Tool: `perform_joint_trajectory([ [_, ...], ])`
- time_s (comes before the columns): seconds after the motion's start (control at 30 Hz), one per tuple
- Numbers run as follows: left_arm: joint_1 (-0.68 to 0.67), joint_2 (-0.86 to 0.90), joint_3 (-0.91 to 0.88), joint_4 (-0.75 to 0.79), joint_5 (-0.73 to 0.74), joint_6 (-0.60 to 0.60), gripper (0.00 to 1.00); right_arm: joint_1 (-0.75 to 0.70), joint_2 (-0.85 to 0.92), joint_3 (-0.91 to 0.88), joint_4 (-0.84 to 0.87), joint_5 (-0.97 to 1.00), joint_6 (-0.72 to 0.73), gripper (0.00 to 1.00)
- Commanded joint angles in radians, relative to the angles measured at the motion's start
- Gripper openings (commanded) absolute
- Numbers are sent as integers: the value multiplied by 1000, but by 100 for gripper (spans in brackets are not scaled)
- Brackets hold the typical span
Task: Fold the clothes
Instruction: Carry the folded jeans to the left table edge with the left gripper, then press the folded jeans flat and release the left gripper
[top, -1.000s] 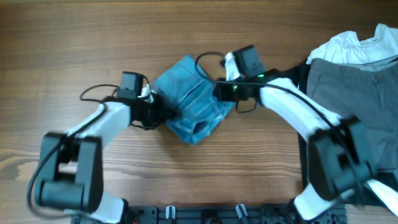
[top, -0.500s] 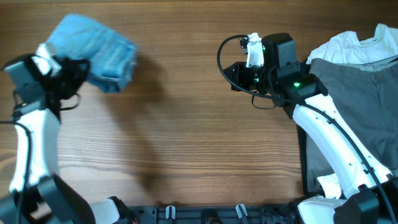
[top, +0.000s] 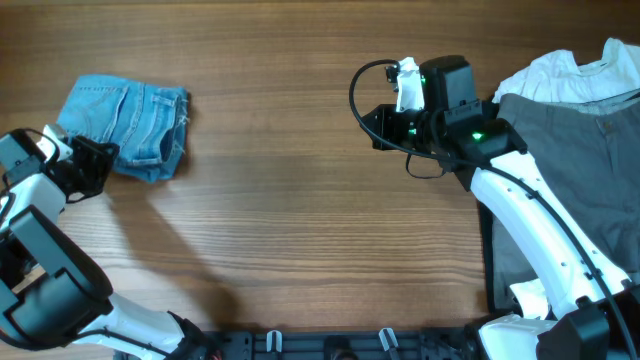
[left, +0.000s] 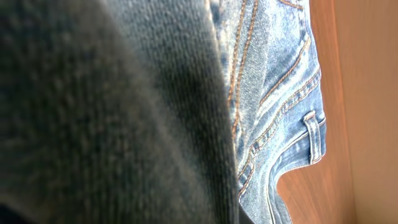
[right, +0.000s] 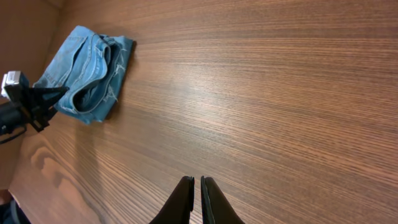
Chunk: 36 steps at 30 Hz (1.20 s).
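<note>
The light-blue denim jeans (top: 130, 120) lie folded in a bundle at the table's far left; they also show in the right wrist view (right: 87, 68) and fill the left wrist view (left: 273, 93) up close. My left gripper (top: 100, 162) sits at the bundle's lower-left edge, and in the right wrist view (right: 46, 102) its fingers look spread. In its own view the jaws are hidden behind dark blurred cloth. My right gripper (right: 197, 182) is shut and empty above bare wood right of the middle (top: 378, 125).
Grey trousers (top: 570, 150) lie spread at the right edge, over a white top (top: 560, 75) at the back right. A black garment (top: 487, 270) shows as a dark strip along their left side. The wooden table (top: 300, 220) lies between the arms.
My left arm carried the jeans bundle from the middle to the far left and set it down on the table. My right arm rose and has held still since.
</note>
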<state>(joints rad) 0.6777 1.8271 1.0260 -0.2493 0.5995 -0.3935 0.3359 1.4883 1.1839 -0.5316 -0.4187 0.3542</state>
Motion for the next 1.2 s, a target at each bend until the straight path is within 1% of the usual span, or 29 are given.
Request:
perform_joint_trajectory([
  [0.0, 59, 2, 13, 47, -45, 21, 5, 3, 6, 2, 0, 8, -13, 9],
  [0.03, 68, 2, 13, 63, -47, -2, 6, 3, 6, 2, 0, 16, -13, 9],
  [0.07, 71, 2, 13, 71, -47, -12, 15, 3, 6, 2, 0, 23, -12, 9],
  [0.1, 72, 2, 13, 75, -47, -29, 47, 3, 6, 2, 0, 30, -12, 9],
  [0.2, 72, 2, 13, 48, -49, -32, 78, 3, 6, 2, -1, 30, -11, 9],
  [0.27, 72, 2, 13, 23, -51, -17, 85, 3, 6, 2, -1, 30, -11, 9],
  [0.33, 74, -3, 13, -17, -51, 19, 87, 3, 7, 2, -1, 30, -12, 9],
  [0.47, 85, -33, 14, -139, -50, 50, 83, 3, 6, 2, -1, 30, -11, 9],
  [0.53, 94, -69, 14, -229, -51, 56, 77, 3, 6, 2, -1, 30, -11, 9],
  [0.57, 98, -86, 14, -270, -51, 83, 68, 3, 6, 2, -1, 30, -11, 9],
  [0.63, 107, -115, 14, -333, -75, 105, 40, 3, 6, 2, 0, 30, -11, 9],
  [0.67, 118, -134, 14, -368, -93, 101, 18, 3, 6, 2, 0, 30, -11, 9],
  [0.7, 129, -148, 14, -387, -97, 102, 4, 3, 6, 2, 1, 31, -11, 9],
  [0.77, 152, -174, 14, -402, -95, 98, 4, 3, 7, 2, 3, 31, -11, 9],
  [0.87, 166, -198, 14, -381, -96, 100, 4, 3, 7, 2, 3, 38, -11, 10],
  [0.93, 166, -196, 14, -328, -98, 109, 4, 3, 7, 2, 7, 38, -11, 10],
  [1.03, 162, -163, 14, -229, -164, 109, 4, 3, 8, 2, 20, 38, -10, 10],
  [1.17, 140, -70, 14, -116, -189, 109, 4, 3, 8, 2, 32, 57, -10, 10],
])
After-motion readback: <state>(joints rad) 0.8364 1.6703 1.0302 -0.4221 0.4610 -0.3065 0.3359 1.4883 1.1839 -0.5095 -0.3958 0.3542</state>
